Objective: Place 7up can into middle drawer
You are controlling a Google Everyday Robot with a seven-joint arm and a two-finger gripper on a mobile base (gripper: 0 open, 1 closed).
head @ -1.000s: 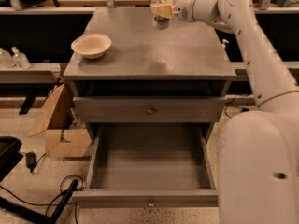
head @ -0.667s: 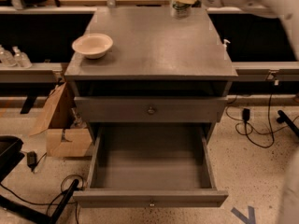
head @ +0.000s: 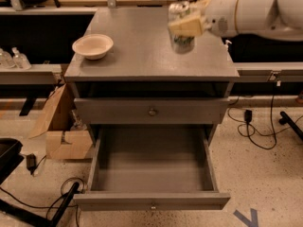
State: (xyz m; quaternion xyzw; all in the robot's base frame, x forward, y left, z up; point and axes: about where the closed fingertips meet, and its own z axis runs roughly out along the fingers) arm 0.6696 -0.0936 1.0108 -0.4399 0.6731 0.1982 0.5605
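Note:
My gripper [head: 183, 27] is shut on the 7up can [head: 182, 44], a silver can with green print, and holds it upright above the right part of the cabinet top [head: 142, 56]. My white arm comes in from the upper right. The cream fingers [head: 189, 26] cover the can's middle. The middle drawer [head: 151, 200] is pulled out wide below the closed uppermost drawer front [head: 152, 111], and its grey inside is bare. The can is higher and farther back than the drawer opening.
A cream bowl [head: 93, 45] sits on the cabinet top at the left. A cardboard box [head: 61, 131] stands on the floor left of the cabinet. Cables [head: 255, 131] lie on the floor at the right. Two clear bottles [head: 14, 58] stand on a ledge at the far left.
The gripper with the can has moved from the back edge of the cabinet top toward the front, lower in the picture. The view has not shifted.

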